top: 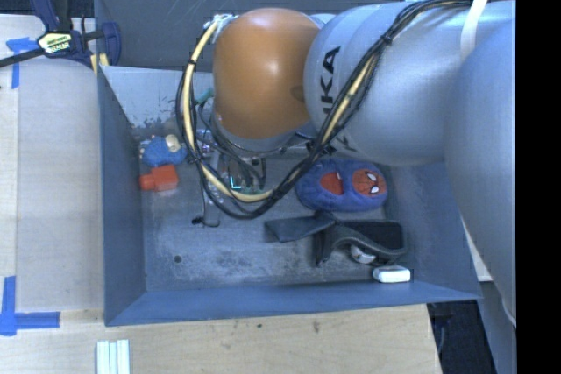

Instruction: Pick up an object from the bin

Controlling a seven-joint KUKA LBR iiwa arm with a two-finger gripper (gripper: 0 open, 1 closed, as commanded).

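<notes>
My gripper (238, 172) hangs under the arm's orange dome, over the middle of the bin floor, and most of it is hidden. To its left, by the bin's left wall, lie a small blue toy (159, 151) and an orange block (159, 179) close together. To its right lies a blue slipper with red Spider-Man faces (344, 187). A black flat piece (298, 229) lies below the slipper, a little right of the gripper.
A black strap-like object (368, 239) and a small white piece (391, 274) lie near the bin's front right corner. The arm and its cables cover the back and right of the bin. Bare floor shows at the front left.
</notes>
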